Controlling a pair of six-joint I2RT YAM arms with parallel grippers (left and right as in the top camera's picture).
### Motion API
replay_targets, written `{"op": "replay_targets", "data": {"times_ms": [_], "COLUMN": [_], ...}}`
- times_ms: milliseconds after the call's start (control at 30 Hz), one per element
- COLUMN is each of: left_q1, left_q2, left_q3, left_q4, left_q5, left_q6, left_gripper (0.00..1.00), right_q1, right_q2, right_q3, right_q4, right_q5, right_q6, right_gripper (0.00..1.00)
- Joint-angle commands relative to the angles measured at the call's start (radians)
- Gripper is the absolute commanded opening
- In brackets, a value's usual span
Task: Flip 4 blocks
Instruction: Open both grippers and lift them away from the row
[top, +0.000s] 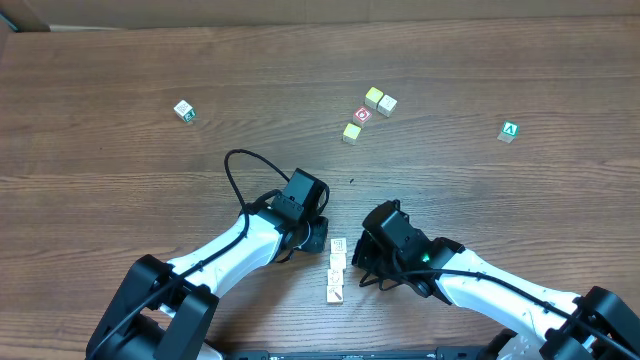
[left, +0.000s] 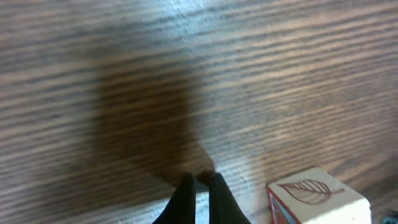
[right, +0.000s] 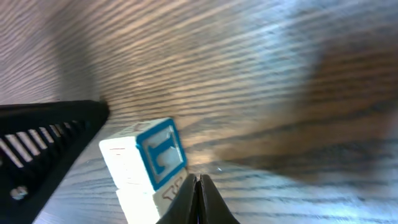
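Pale wooden blocks (top: 336, 268) lie in a short column near the table's front middle, between my two arms. My left gripper (top: 321, 236) is just left of the column's far end, shut and empty. In its wrist view the fingertips (left: 201, 179) rest close to the wood, and a block with a red leaf drawing (left: 314, 194) sits to their right, apart from them. My right gripper (top: 359, 254) is on the column's right side, shut on nothing. Its tips (right: 198, 181) are right beside a block with a blue-framed face (right: 152, 154).
A white-green cube (top: 184, 111) lies far left. A red-circle cube (top: 362, 115) with yellow neighbours (top: 374, 97) sits at the back middle. A green "A" cube (top: 510, 131) is far right. A black cable (top: 240, 180) loops off the left arm (right: 43, 146).
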Motion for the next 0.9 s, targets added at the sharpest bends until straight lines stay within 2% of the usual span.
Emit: {"op": "replay_targets", "data": {"times_ms": [0,133,867], "left_q1": [-0.002,-0.002,-0.002], "left_q2": [0.031,0.031,0.031], "left_q3": [-0.034,-0.034,-0.034], "left_q4": [-0.03,-0.04,-0.059], "left_q5": [0.05,0.049,0.045], "left_q6": [-0.025,-0.025,-0.024], "left_gripper": [0.04,0.04,0.04], "right_q1": [0.002,0.004,0.032], "right_q2": [-0.013,-0.013,0.037], "right_q3": [-0.005,-0.005,-0.005], "right_q4": [0.009,0.031,0.094], "right_q5": [0.01,0.006,-0.009], "right_q6": [-0.053,-0.106,-0.108], "right_gripper": [0.04,0.04,0.04]}}
